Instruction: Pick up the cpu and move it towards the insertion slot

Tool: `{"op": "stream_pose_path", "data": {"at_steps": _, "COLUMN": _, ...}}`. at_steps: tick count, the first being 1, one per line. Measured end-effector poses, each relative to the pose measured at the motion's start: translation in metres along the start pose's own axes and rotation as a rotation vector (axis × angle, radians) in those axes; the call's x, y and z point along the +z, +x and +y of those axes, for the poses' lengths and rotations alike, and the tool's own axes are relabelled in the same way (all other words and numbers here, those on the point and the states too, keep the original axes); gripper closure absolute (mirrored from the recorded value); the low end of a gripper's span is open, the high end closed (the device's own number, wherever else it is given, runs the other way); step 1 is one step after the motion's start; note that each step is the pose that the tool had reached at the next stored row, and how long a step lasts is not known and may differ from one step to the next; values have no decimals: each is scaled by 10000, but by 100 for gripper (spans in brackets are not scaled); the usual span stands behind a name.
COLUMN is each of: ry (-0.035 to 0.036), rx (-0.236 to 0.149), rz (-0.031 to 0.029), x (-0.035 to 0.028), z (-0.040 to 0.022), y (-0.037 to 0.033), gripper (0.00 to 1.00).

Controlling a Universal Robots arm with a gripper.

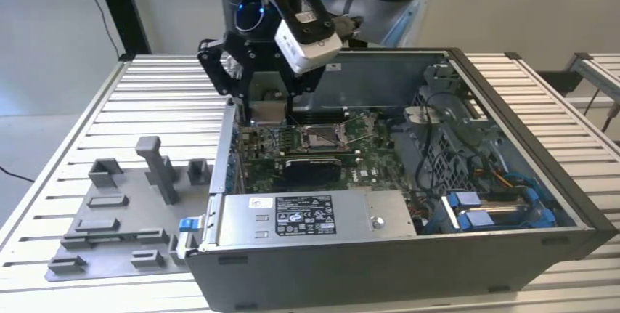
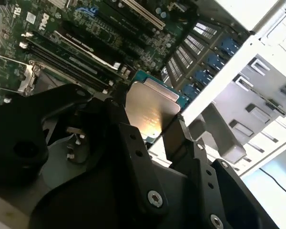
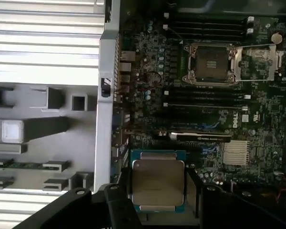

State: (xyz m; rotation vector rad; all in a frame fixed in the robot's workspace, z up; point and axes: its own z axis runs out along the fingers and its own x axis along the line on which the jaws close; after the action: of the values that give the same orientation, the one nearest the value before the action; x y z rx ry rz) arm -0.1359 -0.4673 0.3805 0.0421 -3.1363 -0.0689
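Observation:
The cpu (image 3: 158,181), a flat square chip with a silvery top, sits between two black fingers (image 3: 119,202), and my gripper (image 3: 157,202) is shut on it. In the exterior view the gripper (image 1: 269,113) hangs over the open computer case, just inside its wall on the exterior view's left, with the cpu (image 1: 269,112) above the green board. The insertion slot (image 1: 320,136) lies a short way toward the exterior view's right, lower than the chip. Its metal frame (image 3: 212,63) stands open with the lid folded aside. The second wrist view shows the cpu (image 2: 150,112) gripped by its edges.
The case wall (image 1: 225,146) runs close beside the gripper. A black graphics card (image 1: 312,170) and a power supply (image 1: 310,218) lie in front of the slot. Cables and blue drive bays (image 1: 484,211) fill the case's right. A grey fixture plate (image 1: 116,218) with blocks lies on the slatted table.

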Motion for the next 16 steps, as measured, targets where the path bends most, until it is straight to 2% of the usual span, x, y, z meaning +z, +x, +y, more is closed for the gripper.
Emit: {"op": "stream_pose_path", "data": {"at_steps": 16, "ry": -1, "rx": 0, "rz": -1, "x": -3, "z": -19, "y": -727, "gripper": 100}}
